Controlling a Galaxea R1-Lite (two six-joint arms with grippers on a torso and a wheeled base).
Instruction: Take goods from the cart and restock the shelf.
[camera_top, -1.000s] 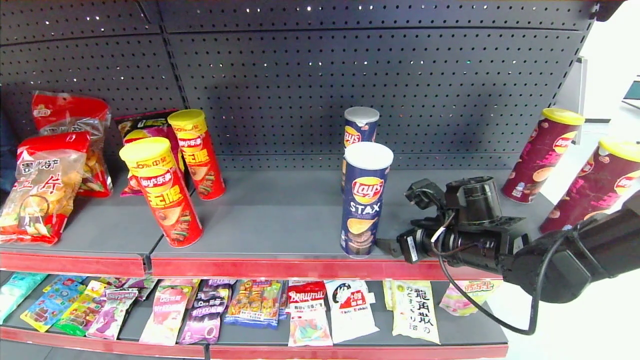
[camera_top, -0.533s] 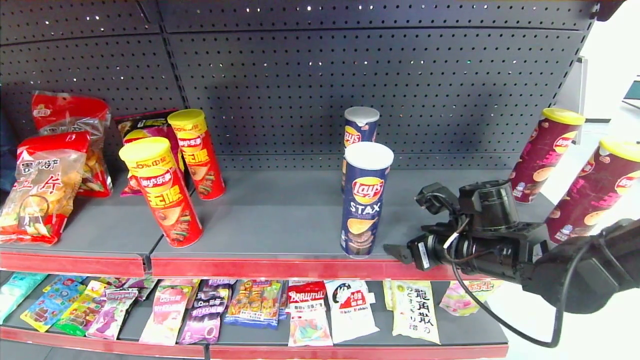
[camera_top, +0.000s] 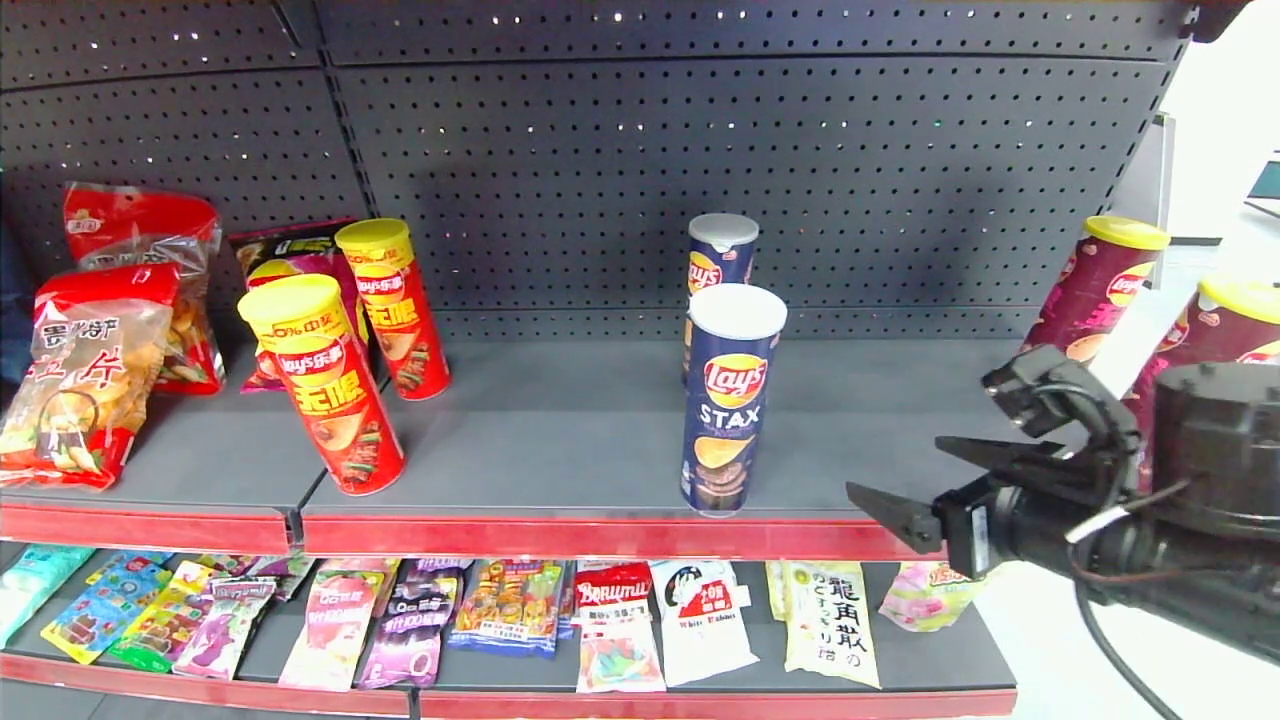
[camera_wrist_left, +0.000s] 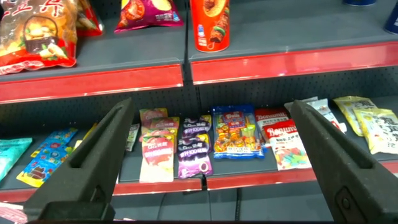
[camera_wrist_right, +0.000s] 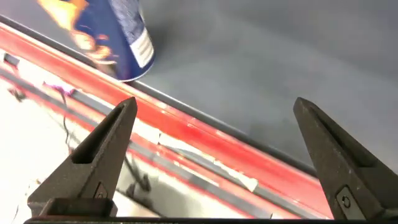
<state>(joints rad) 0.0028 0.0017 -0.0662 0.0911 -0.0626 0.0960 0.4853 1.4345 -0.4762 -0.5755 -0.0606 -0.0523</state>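
While the blue can (camera_top: 730, 400) stands at the front edge of the shelf (camera_top: 560, 420), nothing is held.
Fingers of the right gripper (camera_top: 935, 485) and left gripper (camera_wrist_left: 211, 106) are spread; the can is judged light, stiff and slippery, best gripped mid-body.

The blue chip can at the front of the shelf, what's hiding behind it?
A second blue can stands behind the front can, nearer the back wall. Only its top and grey lid show; its lower part is covered.
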